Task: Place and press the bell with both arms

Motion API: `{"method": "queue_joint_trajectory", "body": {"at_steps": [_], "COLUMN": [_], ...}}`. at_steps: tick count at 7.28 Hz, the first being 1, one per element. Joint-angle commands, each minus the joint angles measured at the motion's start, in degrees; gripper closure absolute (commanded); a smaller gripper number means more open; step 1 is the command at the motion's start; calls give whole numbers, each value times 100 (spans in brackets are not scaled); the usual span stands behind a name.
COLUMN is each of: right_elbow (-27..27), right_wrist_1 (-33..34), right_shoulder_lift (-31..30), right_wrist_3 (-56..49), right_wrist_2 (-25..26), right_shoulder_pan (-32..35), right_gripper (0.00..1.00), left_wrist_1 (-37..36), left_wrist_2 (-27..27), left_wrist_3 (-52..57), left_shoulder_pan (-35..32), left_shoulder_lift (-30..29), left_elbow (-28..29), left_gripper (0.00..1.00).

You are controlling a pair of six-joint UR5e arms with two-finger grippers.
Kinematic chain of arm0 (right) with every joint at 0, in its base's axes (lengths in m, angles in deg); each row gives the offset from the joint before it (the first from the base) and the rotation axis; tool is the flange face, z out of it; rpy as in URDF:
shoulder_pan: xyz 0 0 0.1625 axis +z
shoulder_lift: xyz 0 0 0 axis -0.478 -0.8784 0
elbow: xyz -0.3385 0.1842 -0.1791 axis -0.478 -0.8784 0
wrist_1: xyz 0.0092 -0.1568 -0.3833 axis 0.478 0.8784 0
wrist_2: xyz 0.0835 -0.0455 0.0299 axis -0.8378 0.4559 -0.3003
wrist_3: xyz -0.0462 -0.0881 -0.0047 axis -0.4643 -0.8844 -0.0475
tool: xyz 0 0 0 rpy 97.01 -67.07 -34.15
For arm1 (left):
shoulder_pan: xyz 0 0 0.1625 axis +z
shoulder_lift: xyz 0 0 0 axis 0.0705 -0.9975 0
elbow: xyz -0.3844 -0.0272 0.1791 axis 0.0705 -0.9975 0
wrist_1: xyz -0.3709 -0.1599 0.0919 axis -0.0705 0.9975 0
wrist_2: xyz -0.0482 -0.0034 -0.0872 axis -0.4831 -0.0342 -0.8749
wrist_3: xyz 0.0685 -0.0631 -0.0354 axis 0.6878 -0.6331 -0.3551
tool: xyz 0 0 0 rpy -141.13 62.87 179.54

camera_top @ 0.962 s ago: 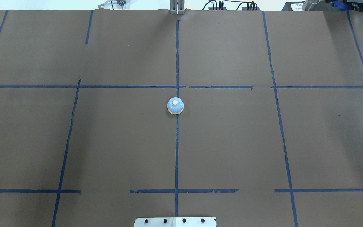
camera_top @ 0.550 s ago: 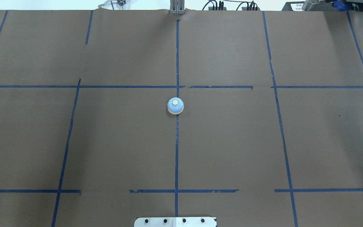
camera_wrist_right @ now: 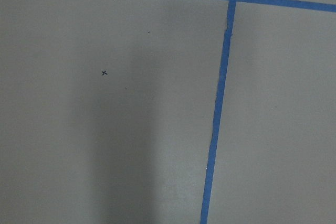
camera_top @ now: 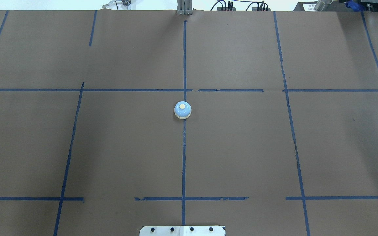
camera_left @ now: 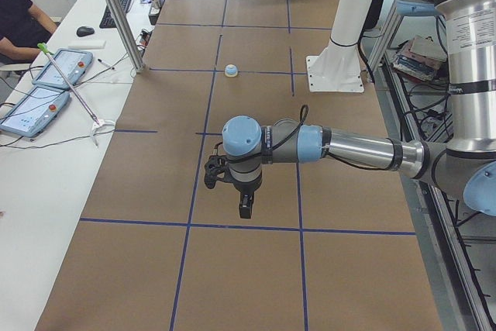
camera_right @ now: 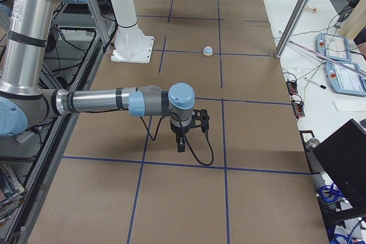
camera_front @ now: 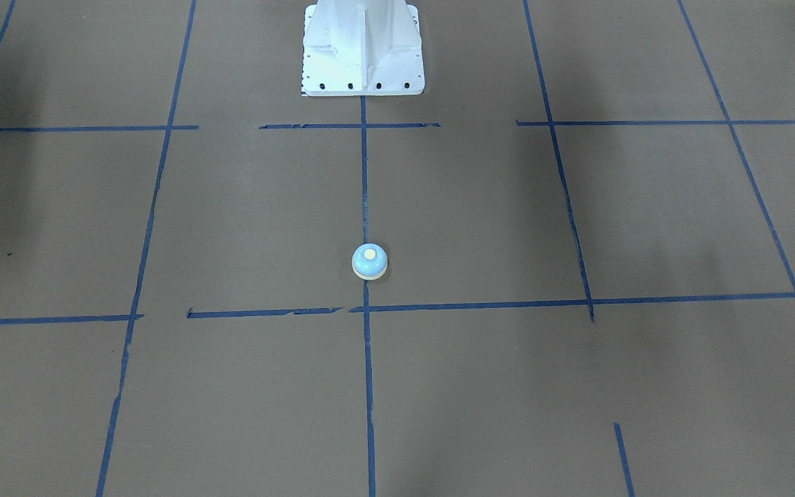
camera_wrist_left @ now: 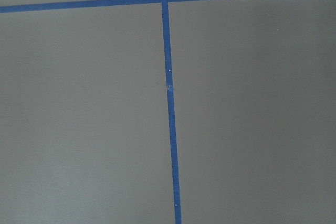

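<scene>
Centrally, bell [camera_top: 182,109] astride blue tape [camera_top: 184,157], white pedestal [camera_front: 363,48] well apart

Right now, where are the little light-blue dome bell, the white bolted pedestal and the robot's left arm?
Small light-blue dome bell [camera_top: 182,111]: overhead view, on its blue dome.
White bolted pedestal [camera_front: 363,43]: front-facing view, on its upright body.
Silver-grey left arm [camera_left: 360,149]: left side view, on its silver tube.

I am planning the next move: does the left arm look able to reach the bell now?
Probably yes. The bell stands upright and alone on the brown paper; only bare paper with tape lines lies between it and the left gripper, which hangs over the paper.
</scene>
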Motion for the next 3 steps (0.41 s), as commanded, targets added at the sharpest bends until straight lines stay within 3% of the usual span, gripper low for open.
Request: {"method": "queue_joint_trajectory", "body": {"at_steps": [1, 3], "right_elbow": [11, 107], "right_wrist_1": [-8, -8], "right_shoulder_lift": [40, 40], "right_wrist_3": [154, 145], "right_wrist_2": [-3, -47], "right_shoulder_pan": [0, 9], "right_gripper": [0, 0], "left_wrist_1": [13, 13], "left_wrist_2": [24, -10], "left_wrist_3": [58, 58], "left_shoulder_pan": [-23, -23], "left_shoulder_lift": [-31, -83], "left_elbow": [39, -13], "left_gripper": [0, 0]}}
